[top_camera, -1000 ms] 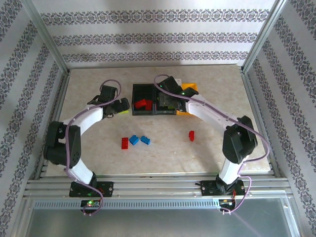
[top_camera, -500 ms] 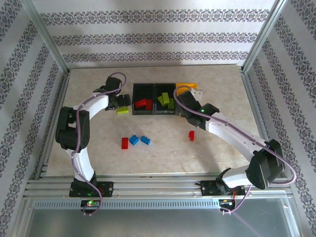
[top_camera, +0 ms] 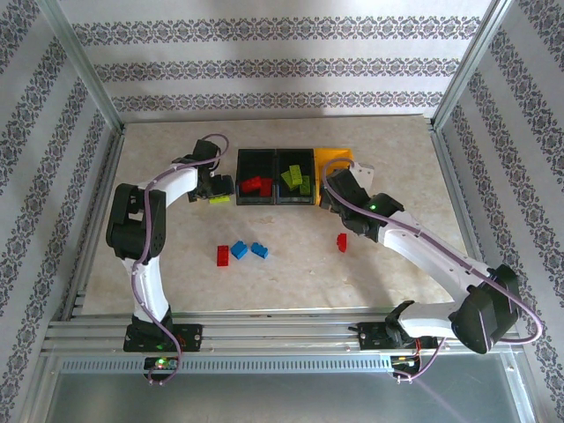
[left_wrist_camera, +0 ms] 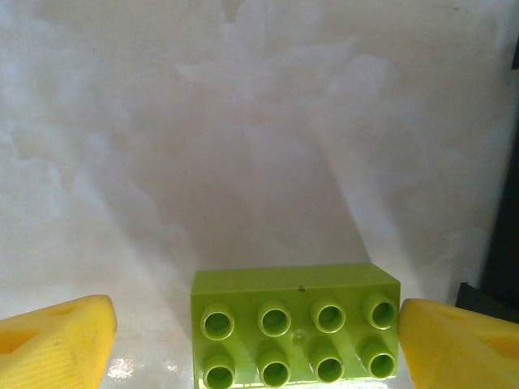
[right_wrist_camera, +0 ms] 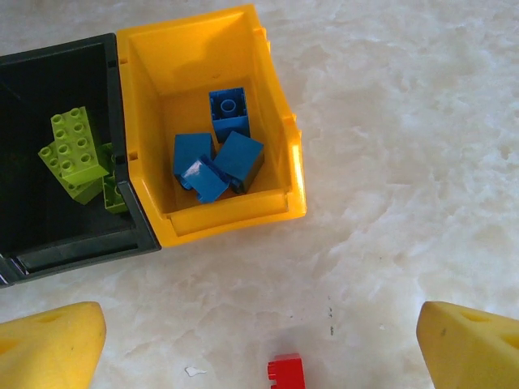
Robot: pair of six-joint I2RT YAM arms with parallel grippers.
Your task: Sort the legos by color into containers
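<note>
Left of the containers [top_camera: 273,201], the left gripper [left_wrist_camera: 258,344] straddles a lime lego [left_wrist_camera: 296,324], jaws open — ready to pinch; the right gripper [right_wrist_camera: 261,344] hovers by the front of the yellow bin, jaws wide, empty.

A lime green brick [left_wrist_camera: 296,328] of smooth, glossy plastic lies on a pale, marble-look tabletop [left_wrist_camera: 243,121] with a soft sheen. The yellow finger pads [left_wrist_camera: 50,344] beside it look matt and finely grained. The yellow bin [right_wrist_camera: 195,49] is shiny plastic, the black bin [right_wrist_camera: 57,73] duller; the frame [top_camera: 282,333] is brushed metal.
</note>
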